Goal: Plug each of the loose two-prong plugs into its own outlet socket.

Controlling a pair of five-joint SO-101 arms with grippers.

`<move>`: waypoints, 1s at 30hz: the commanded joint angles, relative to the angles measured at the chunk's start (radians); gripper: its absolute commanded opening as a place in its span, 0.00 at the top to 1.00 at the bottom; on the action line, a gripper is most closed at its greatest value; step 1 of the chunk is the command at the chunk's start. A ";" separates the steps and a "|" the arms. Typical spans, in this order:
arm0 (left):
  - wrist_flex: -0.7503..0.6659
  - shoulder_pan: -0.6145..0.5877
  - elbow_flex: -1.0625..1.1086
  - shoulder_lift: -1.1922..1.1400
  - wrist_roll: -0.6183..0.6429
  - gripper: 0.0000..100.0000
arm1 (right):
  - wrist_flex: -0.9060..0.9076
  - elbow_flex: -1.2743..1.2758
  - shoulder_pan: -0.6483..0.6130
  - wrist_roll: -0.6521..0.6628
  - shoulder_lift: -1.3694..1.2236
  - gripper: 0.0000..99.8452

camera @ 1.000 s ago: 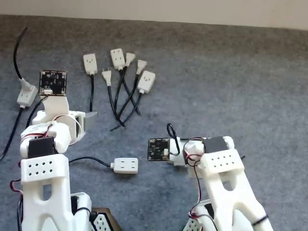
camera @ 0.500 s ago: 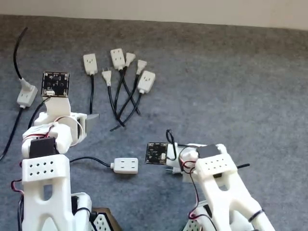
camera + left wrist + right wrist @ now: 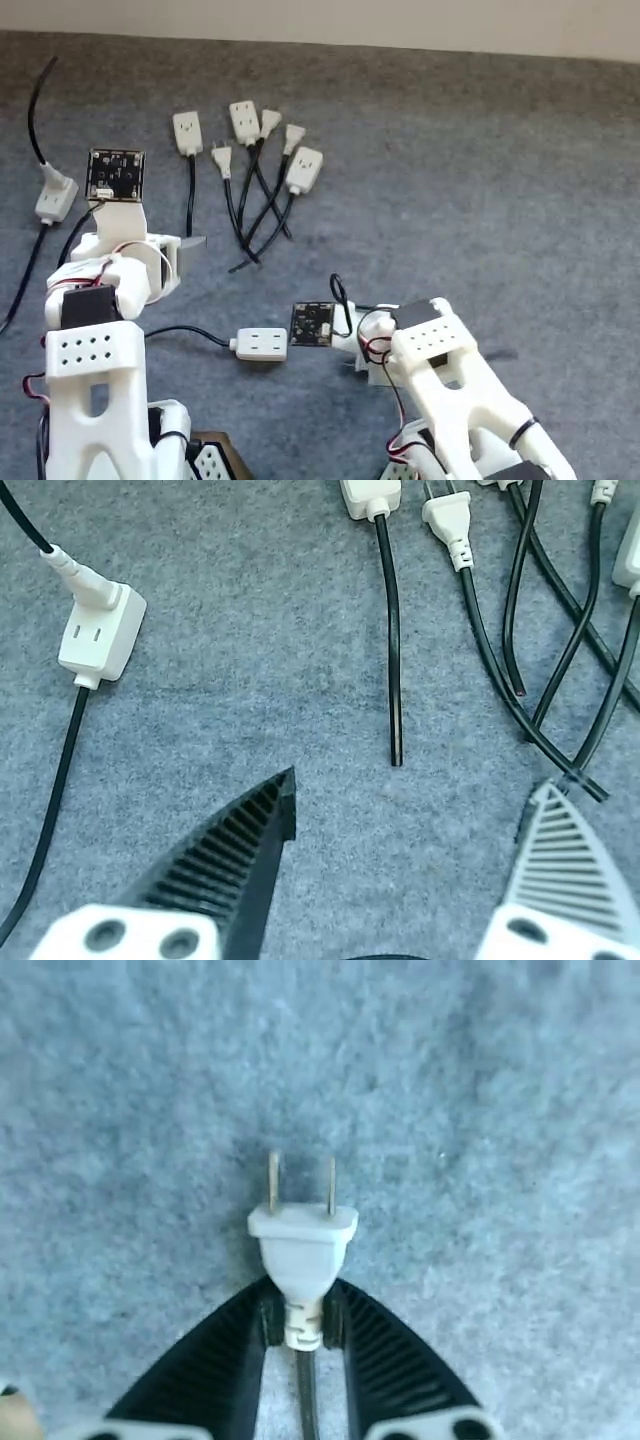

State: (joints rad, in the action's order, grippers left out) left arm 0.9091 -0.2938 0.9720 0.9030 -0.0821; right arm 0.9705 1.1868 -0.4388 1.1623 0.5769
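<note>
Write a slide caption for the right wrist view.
The right gripper grips a white two-prong plug by its neck, prongs pointing away over grey carpet.

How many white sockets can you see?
5. Left socket by the edge; three far sockets among the cords; near socket in the front middle. Some may be hidden.

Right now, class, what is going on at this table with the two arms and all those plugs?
The right gripper is shut on a white two-prong plug, held at its neck with the prongs pointing ahead. In the high view that arm is beside a white outlet socket lying on the grey carpet. The plug is not yet in. The left gripper hangs open over the carpet, holding nothing, near other loose plugs.
</note>
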 commanded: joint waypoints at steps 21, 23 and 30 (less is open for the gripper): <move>0.483 0.153 -0.450 -0.001 0.077 0.65 | 0.265 -0.558 -0.332 -0.802 0.199 0.99; 0.488 0.153 -0.473 -0.001 0.068 0.65 | 0.217 -0.506 -0.378 -0.827 0.246 0.99; 0.494 0.229 -0.529 0.008 0.006 0.63 | -0.036 -0.251 -0.401 -0.873 0.360 0.99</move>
State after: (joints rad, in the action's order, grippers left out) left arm 1.3955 -0.1281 0.4841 0.9014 -0.0667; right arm 1.0380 0.8846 -0.8286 0.3107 0.8792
